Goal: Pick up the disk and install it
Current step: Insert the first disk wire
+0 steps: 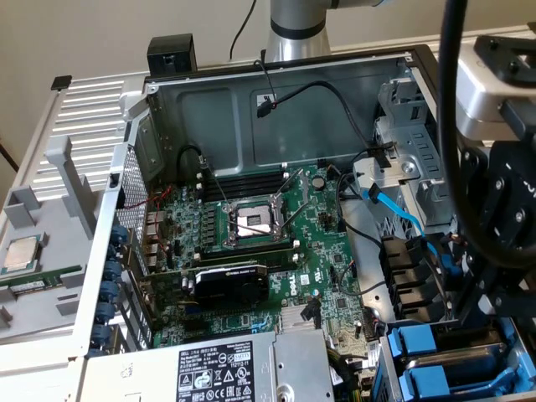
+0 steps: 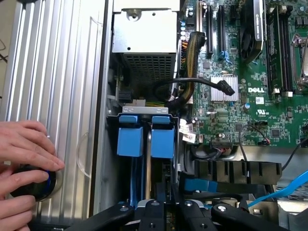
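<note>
1 narrow gap parts the disk from the neighbouring carrier — hand close.

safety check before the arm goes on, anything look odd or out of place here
Yes. A person's hand rests on a dark round knob on the ribbed panel beside the case, with the gripper over the blue drive carriers. Inside, a black cable's plug lies loose on the motherboard's heatsink.
</note>
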`<state>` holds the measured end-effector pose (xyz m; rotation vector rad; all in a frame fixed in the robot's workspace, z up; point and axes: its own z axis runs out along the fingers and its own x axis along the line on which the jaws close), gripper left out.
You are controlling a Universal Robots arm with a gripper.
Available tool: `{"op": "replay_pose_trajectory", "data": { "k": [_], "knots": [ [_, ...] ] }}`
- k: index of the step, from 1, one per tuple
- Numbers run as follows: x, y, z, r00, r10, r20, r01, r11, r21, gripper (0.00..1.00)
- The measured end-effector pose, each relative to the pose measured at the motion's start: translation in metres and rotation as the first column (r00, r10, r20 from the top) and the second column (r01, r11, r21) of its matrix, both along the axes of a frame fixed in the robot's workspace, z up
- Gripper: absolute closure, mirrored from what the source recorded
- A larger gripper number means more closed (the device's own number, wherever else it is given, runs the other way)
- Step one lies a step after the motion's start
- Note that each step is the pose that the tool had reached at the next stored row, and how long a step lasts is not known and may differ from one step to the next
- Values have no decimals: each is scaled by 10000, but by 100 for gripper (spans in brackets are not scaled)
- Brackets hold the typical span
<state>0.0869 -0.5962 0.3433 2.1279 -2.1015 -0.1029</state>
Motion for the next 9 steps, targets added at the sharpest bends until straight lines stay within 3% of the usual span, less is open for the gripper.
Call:
{"op": "replay_pose_trajectory", "data": {
  "k": [9],
  "knots": [
    [-22, 0, -24, 9999, -11, 133, 11, 10000, 0, 83]
  ]
}}
